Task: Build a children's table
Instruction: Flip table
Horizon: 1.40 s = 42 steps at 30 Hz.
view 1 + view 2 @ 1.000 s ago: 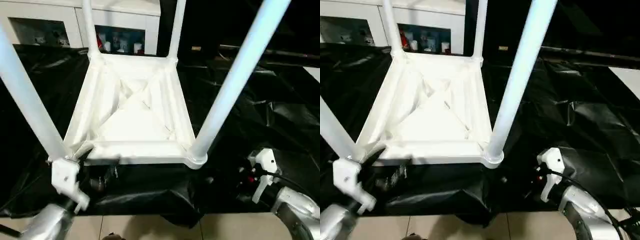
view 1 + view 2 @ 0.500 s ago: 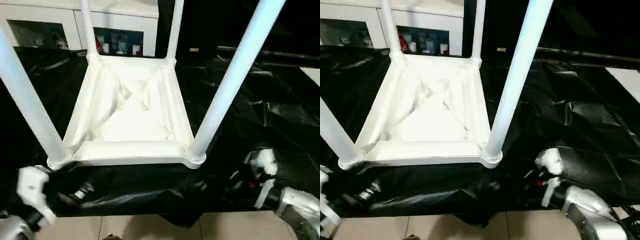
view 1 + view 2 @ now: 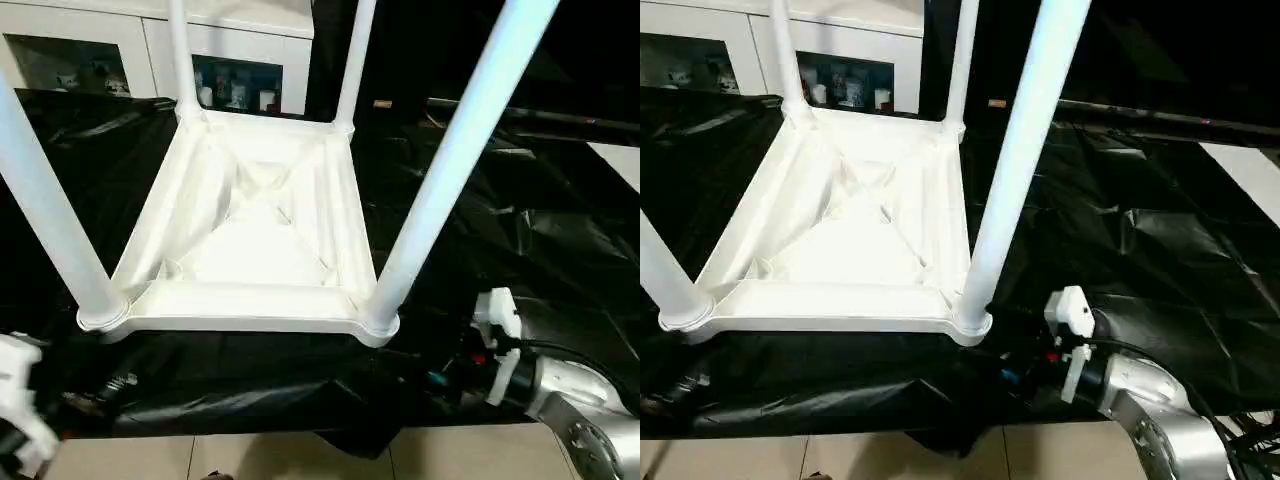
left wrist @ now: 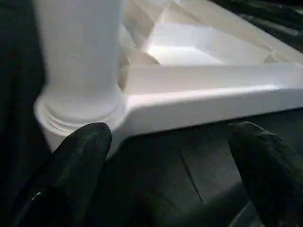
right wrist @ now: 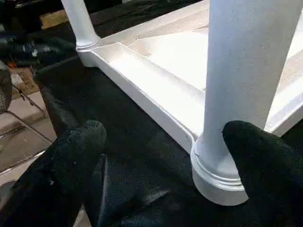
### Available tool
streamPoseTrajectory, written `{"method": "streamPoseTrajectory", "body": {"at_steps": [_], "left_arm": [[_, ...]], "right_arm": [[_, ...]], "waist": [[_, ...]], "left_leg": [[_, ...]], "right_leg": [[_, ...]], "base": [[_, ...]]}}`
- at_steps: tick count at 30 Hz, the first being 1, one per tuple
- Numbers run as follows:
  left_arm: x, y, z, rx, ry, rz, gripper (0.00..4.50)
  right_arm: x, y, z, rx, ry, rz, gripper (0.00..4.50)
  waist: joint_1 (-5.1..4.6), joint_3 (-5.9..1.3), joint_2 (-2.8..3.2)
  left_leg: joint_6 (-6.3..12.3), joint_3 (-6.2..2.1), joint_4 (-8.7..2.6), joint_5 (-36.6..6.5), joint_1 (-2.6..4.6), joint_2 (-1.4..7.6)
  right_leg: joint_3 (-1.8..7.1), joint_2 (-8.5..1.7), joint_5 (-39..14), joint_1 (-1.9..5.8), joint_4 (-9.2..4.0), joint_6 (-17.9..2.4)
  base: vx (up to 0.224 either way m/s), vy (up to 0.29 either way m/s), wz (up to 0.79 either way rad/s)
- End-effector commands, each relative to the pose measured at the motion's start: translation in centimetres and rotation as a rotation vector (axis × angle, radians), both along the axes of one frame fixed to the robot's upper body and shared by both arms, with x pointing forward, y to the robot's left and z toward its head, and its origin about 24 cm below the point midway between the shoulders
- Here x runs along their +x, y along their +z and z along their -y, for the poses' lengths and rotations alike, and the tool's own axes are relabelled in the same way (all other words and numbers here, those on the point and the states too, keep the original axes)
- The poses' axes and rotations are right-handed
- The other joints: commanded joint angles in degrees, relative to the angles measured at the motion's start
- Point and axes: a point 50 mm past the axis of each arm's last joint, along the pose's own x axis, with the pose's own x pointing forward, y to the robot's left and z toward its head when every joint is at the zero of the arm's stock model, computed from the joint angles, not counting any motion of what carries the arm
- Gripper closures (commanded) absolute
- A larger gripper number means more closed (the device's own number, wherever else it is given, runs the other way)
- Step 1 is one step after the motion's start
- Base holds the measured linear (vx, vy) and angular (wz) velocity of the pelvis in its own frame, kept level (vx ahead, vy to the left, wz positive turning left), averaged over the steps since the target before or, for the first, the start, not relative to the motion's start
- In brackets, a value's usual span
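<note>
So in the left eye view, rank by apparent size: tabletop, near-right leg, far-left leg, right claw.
1. tabletop
2. near-right leg, though its nearness to the camera inflates it
3. far-left leg
4. right claw, similar to the far-left leg; unsure

Change over the interval: the left pincer (image 4: 165,175), formerly touching the children's table (image 3: 250,230) at its near-left corner socket, has drawn back clear of it. The right pincer (image 5: 161,165) has shifted closer to the near-right leg (image 3: 450,170).
</note>
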Motion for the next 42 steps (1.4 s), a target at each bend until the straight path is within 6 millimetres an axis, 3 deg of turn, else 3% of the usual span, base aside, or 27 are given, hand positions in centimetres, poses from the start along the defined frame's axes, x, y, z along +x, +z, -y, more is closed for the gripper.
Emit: {"method": "streamPoseTrajectory", "body": {"at_steps": [1,4,6,7,10,11,12,15,17,18,20,21,23,29,34,42], "left_arm": [[0.0,1.0,-0.1,-0.021,-0.020,0.020,0.03],[0.3,1.6,-0.7,-0.007,-0.003,0.042,0.03],[1.2,2.0,-1.4,0.029,0.056,0.085,0.03],[1.4,2.1,-1.6,0.037,0.069,0.093,0.03],[3.3,2.3,-1.9,0.060,0.141,0.151,0.03],[4.3,2.4,-1.6,0.062,0.157,0.179,0.03],[5.3,2.4,-0.8,0.038,0.148,0.203,0.03],[6.8,2.2,0.9,-0.008,0.101,0.221,0.03],[7.4,1.8,1.7,0.004,0.076,0.210,0.03],[8.0,1.1,2.0,0.027,0.090,0.193,0.03],[8.5,0.6,2.3,0.034,0.116,0.166,0.03],[8.7,0.3,2.4,0.041,0.132,0.150,0.03],[8.8,0.0,2.6,0.047,0.151,0.131,0.19],[8.8,-0.8,3.1,0.070,0.275,0.081,0.58],[8.2,-1.0,3.0,0.073,0.375,0.089,0.95],[7.6,-1.4,3.7,0.020,0.395,0.068,1.63]], "right_arm": [[0.4,0.2,-0.4,0.004,0.016,0.014,0.00],[0.5,0.3,-0.5,0.011,0.032,0.012,0.00],[0.6,0.3,-0.6,0.018,0.030,0.013,0.00],[0.6,0.3,-0.6,0.019,0.029,0.014,0.00],[1.4,0.2,-0.7,0.020,-0.033,0.046,0.00],[1.9,0.2,-0.6,0.018,-0.082,0.066,0.00],[2.5,0.1,-0.3,0.009,-0.136,0.088,0.00],[3.3,0.2,0.4,-0.005,-0.222,0.113,0.00],[3.4,0.3,0.8,-0.009,-0.249,0.125,0.00],[3.5,0.5,1.1,-0.007,-0.268,0.128,0.00],[3.6,0.5,1.5,-0.018,-0.284,0.138,0.00],[3.6,0.5,1.7,-0.023,-0.293,0.141,0.00],[3.7,0.5,1.9,-0.028,-0.305,0.146,0.00],[3.5,0.4,1.9,-0.021,-0.289,0.137,0.00],[1.5,0.0,0.0,0.029,-0.058,0.033,0.00],[1.5,0.3,0.3,0.041,-0.054,0.030,0.00]], "waist": [[0.24,-0.90,1.28],[0.10,-0.89,1.46],[0.23,-0.98,1.59],[0.17,-0.92,1.73],[0.17,-1.33,1.73],[0.13,-1.22,2.04],[0.19,-1.34,2.14],[0.18,-1.50,2.12],[0.27,-1.71,2.12],[0.34,-1.72,2.46],[0.59,-1.93,2.14],[0.71,-2.05,2.57],[0.70,-2.12,2.34],[0.73,-2.05,2.12],[1.05,-1.68,1.69],[1.09,-1.62,1.42]], "left_leg": [[-0.06,-1.53,-5.53,-18.93,0.25,3.34],[-0.86,-1.65,-5.62,-20.22,0.33,3.35],[-1.00,-1.51,-5.48,-20.72,0.87,3.36],[-1.01,-1.60,-5.57,-20.52,0.66,3.35],[-0.98,-1.45,-5.28,-19.16,0.88,3.18],[-1.06,-1.59,-5.52,-18.68,0.56,3.21],[-1.72,-1.61,-5.46,-18.63,0.76,3.25],[-2.64,-1.53,-5.47,-18.16,0.62,3.25],[-2.30,-1.37,-5.19,-16.93,0.79,3.19],[-1.82,-1.36,-5.20,-15.98,0.63,3.14],[-1.24,-1.19,-4.91,-14.61,0.73,3.07],[-1.12,-1.26,-4.86,-13.37,0.52,3.12],[-0.66,-1.16,-4.74,-12.07,0.42,3.12],[0.46,-1.09,-4.60,-11.59,0.32,3.24],[1.36,-1.21,-4.75,-13.47,0.20,3.34],[0.89,-1.26,-4.83,-14.31,0.24,3.36]], "right_leg": [[2.80,-4.18,-14.27,0.59,-4.89,-8.26],[2.81,-4.17,-15.42,0.54,-4.96,-7.97],[2.91,-4.11,-14.98,0.14,-5.05,-8.17],[2.88,-4.09,-14.56,0.31,-4.97,-8.26],[2.81,-4.02,-12.48,0.26,-4.75,-8.45],[2.82,-4.21,-12.39,0.49,-4.75,-8.62],[2.71,-4.30,-12.73,0.38,-4.72,-8.74],[2.68,-4.27,-11.93,0.66,-4.56,-9.23],[2.74,-4.16,-9.84,0.63,-4.41,-9.33],[2.78,-4.15,-8.77,0.82,-4.33,-9.42],[2.78,-4.12,-7.23,0.88,-4.25,-9.45],[2.74,-4.22,-5.65,1.11,-3.99,-9.81],[2.64,-4.10,-3.39,1.22,-3.82,-10.53],[2.60,-4.19,-3.35,1.41,-3.88,-11.73],[2.62,-4.27,-9.00,1.32,-4.54,-10.17],[2.62,-4.32,-11.97,0.78,-4.97,-9.03]], "base": [[0.000,0.000,0.00],[0.000,0.000,0.00],[0.000,0.000,0.00],[0.000,0.000,0.00],[0.000,0.000,0.00],[0.000,0.000,0.00],[0.000,0.000,0.00],[0.000,0.000,0.00],[0.000,0.000,0.00],[0.000,0.000,0.00],[0.000,0.000,0.00],[0.000,0.000,0.00],[0.000,0.000,0.00],[0.000,0.000,0.00],[0.000,0.000,0.00],[0.000,0.000,0.00]]}}
